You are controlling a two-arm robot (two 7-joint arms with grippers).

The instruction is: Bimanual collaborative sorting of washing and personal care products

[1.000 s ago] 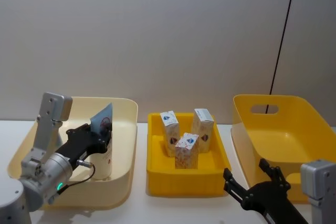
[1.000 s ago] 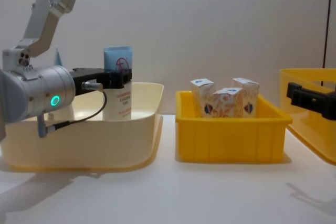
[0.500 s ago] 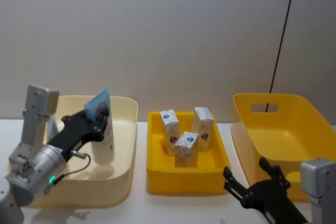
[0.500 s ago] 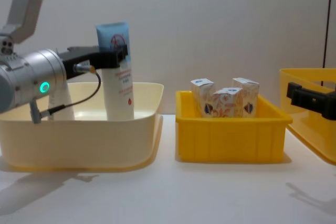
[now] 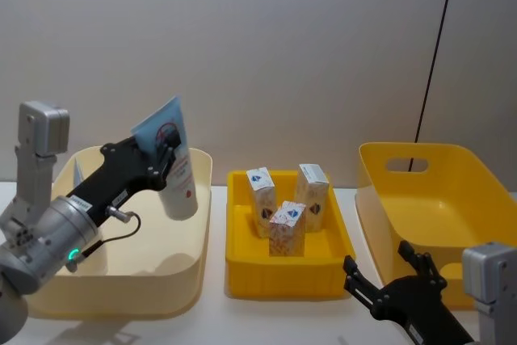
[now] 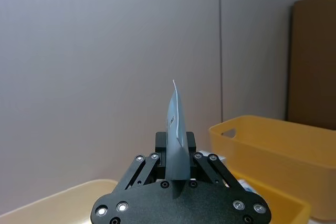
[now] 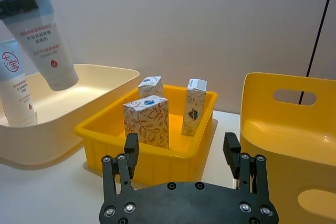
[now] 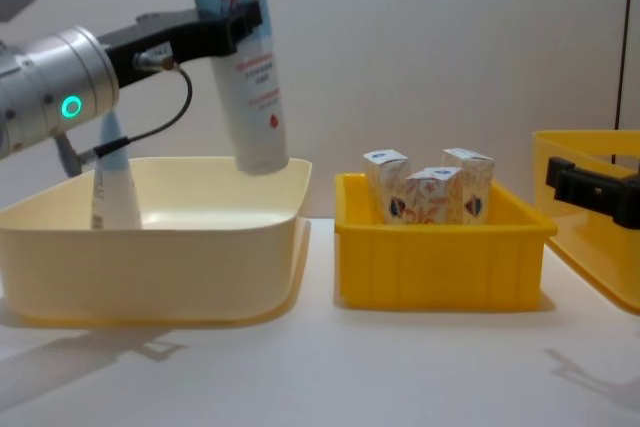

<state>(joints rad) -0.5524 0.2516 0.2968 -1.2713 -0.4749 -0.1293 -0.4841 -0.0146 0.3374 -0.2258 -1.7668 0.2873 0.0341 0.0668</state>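
Grey wall (image 5: 283, 54) behind; left gripper (image 5: 166, 149) clamps tube (image 5: 178, 179) above cream bin (image 5: 129, 300) (right gripper (image 5: 378, 262) spread, idle).

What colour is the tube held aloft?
The tube is pale blue and white with red lettering; chest view.

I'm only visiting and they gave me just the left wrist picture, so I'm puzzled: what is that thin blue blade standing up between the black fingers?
Observer: It's a pale-blue squeeze tube seen edge-on. The left gripper is shut on its flat crimped end, with the cap end pointing down.
Visitor: Is the cap end resting on anything?
Observer: No. In the chest view the tube hangs tilted in the air, with its cap above the right side of the cream bin.
Visitor: And the robot's other arm?
Observer: The right gripper is open and sits low in front of the large yellow bin.
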